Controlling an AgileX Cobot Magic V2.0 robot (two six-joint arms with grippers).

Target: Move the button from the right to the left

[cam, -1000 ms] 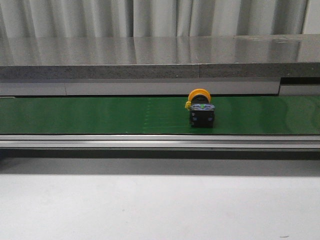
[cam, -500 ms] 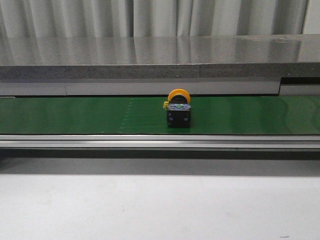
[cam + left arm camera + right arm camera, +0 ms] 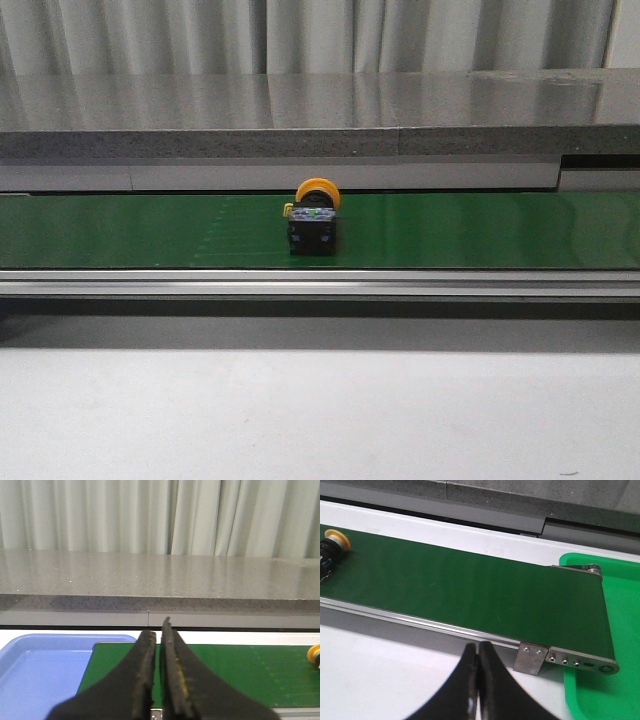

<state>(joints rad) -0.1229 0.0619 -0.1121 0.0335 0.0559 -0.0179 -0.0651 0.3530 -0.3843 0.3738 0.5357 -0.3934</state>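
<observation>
On the green conveyor belt (image 3: 150,230), roughly mid-span in the front view, the button (image 3: 314,217) is sitting w/ its black body on the belt and its yellow-orange cap toward the far side, greenish bits just under the cap. It's standing free, nothing touching it, no arm near it in that view. The belt is running left-right betw. a grey stone ledge (image 3: 300,110) on the far side and the aluminium rail (image 3: 300,283) on the near side, which is prob. why the part is staying lined up on the green strip. The left gripper (image 3: 158,680) is hanging near the belt's left end w/ fingers nearly together, only a thin slit betw. them, holding nothing; the blue tray (image 3: 35,665) is lying just left of the belt end, likely the drop-off. From that wrist view only a sliver of the cap is peeking in at the far right, so the part is well apart from that gripper. The right gripper (image 3: 477,680) is hovering over the white table near the belt's right end, fingers pressed together, empty; the green tray (image 3: 610,630) is sitting under that end. Judging by this, both arms are parked clear so the belt lane is unobstructed; the pick isn't begun yet.
</observation>
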